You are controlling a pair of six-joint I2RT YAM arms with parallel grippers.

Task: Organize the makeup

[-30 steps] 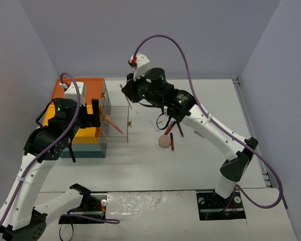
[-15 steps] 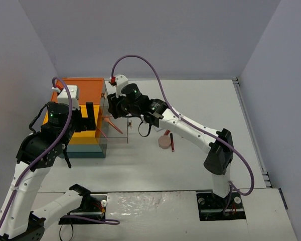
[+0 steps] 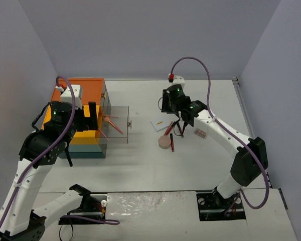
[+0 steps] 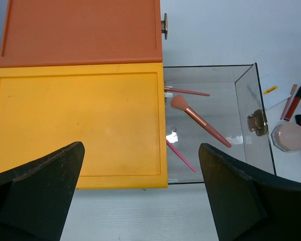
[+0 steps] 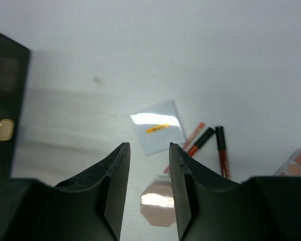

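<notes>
The clear drawer (image 3: 118,125) stands pulled out of the box (image 3: 80,108). It holds a pink brush (image 4: 198,119) and two thin pink pencils (image 4: 188,92). On the table lie a white card (image 3: 159,124), a round pink puff (image 3: 164,142), red and black pencils (image 3: 171,135) and a pinkish palette (image 3: 200,133). My left gripper (image 3: 93,116) hangs open and empty above the box's yellow top (image 4: 80,125). My right gripper (image 3: 166,106) hovers above the card (image 5: 158,133), its jaws a little apart with nothing between them; the puff (image 5: 158,206) shows below them.
The teal box has an orange top (image 4: 80,30) at the back and a brass knob (image 4: 165,25) on its side. The drawer's front has a brass handle (image 4: 256,122). Grey walls close in the table on the left, back and right.
My right gripper has pulled back from over the drawer to the right and now hangs above the card. One more thin pencil lies in the drawer. The left arm has barely moved.
</notes>
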